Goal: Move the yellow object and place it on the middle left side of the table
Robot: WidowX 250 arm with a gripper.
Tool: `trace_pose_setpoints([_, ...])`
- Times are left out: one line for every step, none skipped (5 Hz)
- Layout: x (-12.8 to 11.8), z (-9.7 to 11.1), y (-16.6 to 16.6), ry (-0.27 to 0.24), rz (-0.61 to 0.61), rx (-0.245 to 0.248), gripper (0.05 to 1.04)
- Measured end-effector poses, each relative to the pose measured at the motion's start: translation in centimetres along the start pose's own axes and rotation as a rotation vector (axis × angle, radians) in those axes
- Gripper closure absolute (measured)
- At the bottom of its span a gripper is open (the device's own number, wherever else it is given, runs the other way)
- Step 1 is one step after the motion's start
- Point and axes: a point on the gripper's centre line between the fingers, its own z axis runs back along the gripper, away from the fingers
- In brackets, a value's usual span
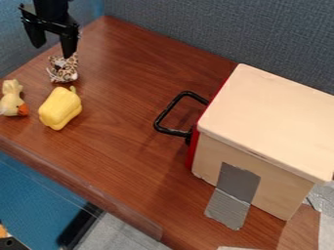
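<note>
Pincer point(52, 49) at the upper left of my camera view, hanging down from the black arm point(52, 9). Its two fingers are spread, with a wide gap between the tips. The right-hand finger, as I see it, ends just at the top of a spotted toy point(63, 70); from this slant I cannot tell whether the two touch. The toy has leopard-like markings and a pale patch, and sits on the brown table point(130, 63).

Next out, down the view from the spotted toy and apart from it: the yellow pepper point(60, 109). It lies on the wood toward the left of the view, its stem end pointing up and slightly right. Left of it, near but apart, a pale yellow duck point(11, 100) at the view's edge, orange bill toward the pepper.

Further right, well apart from the pepper, I have a big wooden box point(274, 117) with a pale, rounded lid and a red left side. A black handle point(169, 109) juts from that red side toward the pepper. Grey tape point(236, 183) runs down the box's near side and onto the table.

Beyond the table, a blue-grey cloth partition point(196, 22) runs along the back. Past the near edge, lower left, a blue surface point(29, 190).
</note>
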Motion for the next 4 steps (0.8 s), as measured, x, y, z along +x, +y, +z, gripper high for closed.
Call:
trace_pose_setpoints([-0.6, -1.1, -0.3, 0.03, 0.003, -0.015, 0.082])
trace_pose_setpoints([-2.7, 0.1, -1.7, 0.045, -0.004, -0.039, 0.082])
trace_pose_setpoints([-3.3, 3.1, -3.4, 0.007, -0.025, -0.079, 0.082])
trace_pose_setpoints([-5.4, 4.2, -4.9, 0.001, -0.076, -0.1, 0.082])
